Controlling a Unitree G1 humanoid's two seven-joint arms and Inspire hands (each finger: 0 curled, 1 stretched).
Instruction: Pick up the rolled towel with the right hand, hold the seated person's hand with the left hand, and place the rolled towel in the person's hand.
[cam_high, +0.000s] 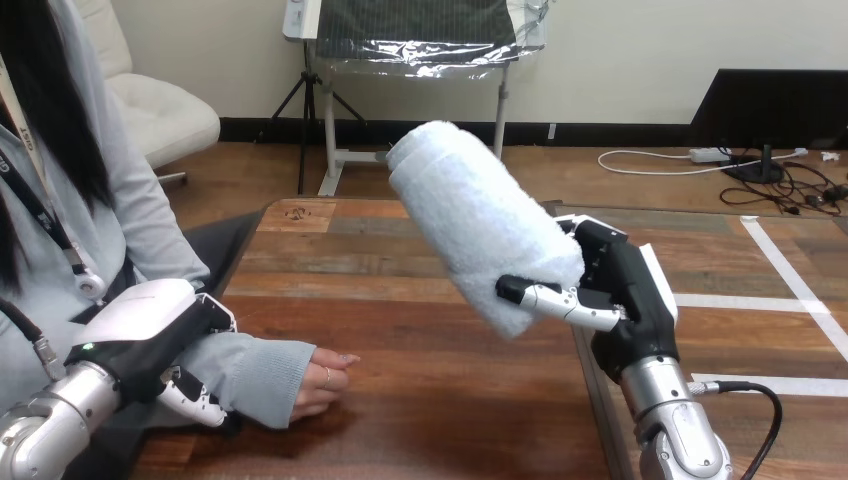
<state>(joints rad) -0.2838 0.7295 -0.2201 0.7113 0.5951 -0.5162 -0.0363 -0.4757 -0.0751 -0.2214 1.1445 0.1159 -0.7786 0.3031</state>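
The black-and-white right hand (610, 300) is clamping thumb and fingers around the lower end of the fluffy white rolled towel (470, 215), which is angling up toward eleven o'clock, clear of the brown plank wooden table (420, 400). The left hand (150, 325) is curling its fingers round the grey-sleeved forearm (250, 370), just behind the person's hand (322, 385), which is lying loosely closed on the table at eight o'clock from the towel. Delivery likely calls for that palm opening upward, the towel descending slowly, and release only once it is resting there.
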